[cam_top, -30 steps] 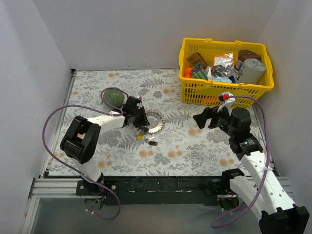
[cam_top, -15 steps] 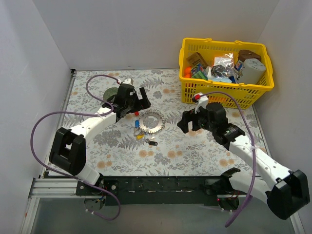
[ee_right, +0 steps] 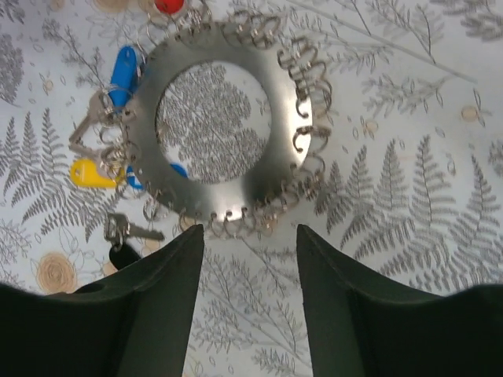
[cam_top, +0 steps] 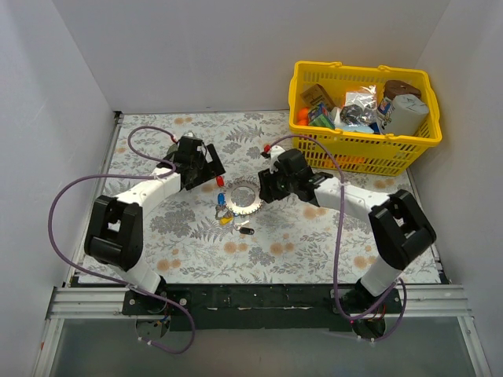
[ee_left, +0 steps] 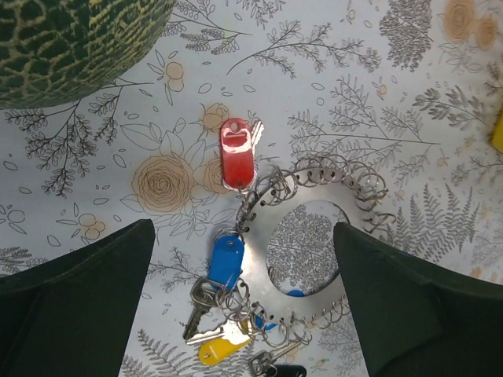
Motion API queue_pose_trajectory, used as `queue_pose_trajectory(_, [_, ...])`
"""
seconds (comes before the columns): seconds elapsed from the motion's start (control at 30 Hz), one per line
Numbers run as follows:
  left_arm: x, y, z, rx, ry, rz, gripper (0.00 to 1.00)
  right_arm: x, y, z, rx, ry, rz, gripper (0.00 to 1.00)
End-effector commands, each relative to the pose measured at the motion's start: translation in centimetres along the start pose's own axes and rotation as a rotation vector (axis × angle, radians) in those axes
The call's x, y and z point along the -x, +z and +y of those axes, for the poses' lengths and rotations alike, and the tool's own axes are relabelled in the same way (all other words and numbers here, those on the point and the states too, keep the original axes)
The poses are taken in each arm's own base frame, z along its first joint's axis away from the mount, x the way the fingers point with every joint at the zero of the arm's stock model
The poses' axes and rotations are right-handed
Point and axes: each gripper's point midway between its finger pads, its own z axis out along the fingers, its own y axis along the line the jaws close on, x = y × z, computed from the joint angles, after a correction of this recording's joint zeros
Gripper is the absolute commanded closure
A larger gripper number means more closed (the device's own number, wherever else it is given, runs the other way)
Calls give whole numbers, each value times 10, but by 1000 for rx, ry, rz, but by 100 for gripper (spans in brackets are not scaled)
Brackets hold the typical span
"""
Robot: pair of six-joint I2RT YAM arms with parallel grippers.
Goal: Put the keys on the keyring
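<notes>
Keyring (ee_right: 287, 110) lies flat mid-counter (cam_top: 314, 236): a grey band, its rim hung with small wire loops. Keys (ee_left: 224, 259) with red, blue, yellow and black heads bunch at its left rim. Left gripper (cam_top: 208, 169) hovers above, jaws wide apart. Right gripper (cam_top: 266, 187) is at the ring's right edge, jaws apart but narrower, empty. Green melon (ee_left: 71, 39) sits far-left, a full yellow basket (cam_top: 361, 71) far-right. Floral cloth, white walls.

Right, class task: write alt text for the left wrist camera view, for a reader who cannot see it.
A flat grey metal ring edged with small wire loops lies on a floral tablecloth, with red, blue and yellow keys clustered along its left side. The open left gripper frames it from the bottom corners; a green melon sits top left.
</notes>
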Motion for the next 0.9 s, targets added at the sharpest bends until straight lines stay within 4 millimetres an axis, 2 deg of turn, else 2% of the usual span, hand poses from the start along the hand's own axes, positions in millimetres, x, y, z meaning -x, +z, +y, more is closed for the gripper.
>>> queue_pose_trajectory(0.0, [10, 9, -3, 20, -11, 0, 2, 53, 24, 18, 65, -22, -97, 44])
queue_pose_trajectory(0.03, [11, 12, -1, 31, -15, -3, 2, 64, 27, 23, 81, -27, -112, 52])
queue_pose_trajectory(0.07, [13, 15, -1, 35, -20, -2, 2, 65, 32, 25, 90, -27, -105, 57])
queue_pose_trajectory(0.1, [10, 22, 2, 46, -24, 10, 2, 57, 44, 23, 93, -15, -74, 60])
queue_pose_trajectory(0.13, [10, 26, 4, 58, -29, 13, 2, 64, 48, 28, 112, -17, -79, 68])
queue_pose_trajectory(0.17, [15, 29, 3, 67, -34, -2, 2, 59, 54, 29, 117, -12, -61, 72])
queue_pose_trajectory(0.23, [14, 41, 9, 97, -49, 8, 2, 49, 68, 28, 123, 9, -22, 81])
queue_pose_trajectory(0.3, [20, 49, 9, 110, -62, -3, 2, 41, 79, 28, 127, 18, 5, 84])
queue_pose_trajectory(0.33, [18, 57, 12, 124, -65, 8, 2, 37, 82, 27, 128, 25, 17, 88])
queue_pose_trajectory(0.43, [17, 71, 24, 183, -77, 17, 2, 27, 87, 27, 133, 32, 41, 91])
queue_pose_trajectory(0.53, [17, 76, 39, 232, -93, 26, 2, 21, 86, 25, 123, 28, 53, 94])
queue_pose_trajectory(0.63, [16, 75, 56, 275, -111, 30, 2, 12, 84, 22, 113, 27, 67, 95])
queue_pose_trajectory(0.73, [21, 72, 65, 286, -125, 19, 2, 3, 81, 20, 108, 29, 81, 96])
queue_pose_trajectory(0.77, [21, 72, 67, 288, -123, 19, 2, -6, 78, 20, 102, 34, 112, 96])
queue_pose_trajectory(0.87, [24, 69, 67, 284, -115, 15, 2, -13, 72, 17, 87, 38, 128, 97])
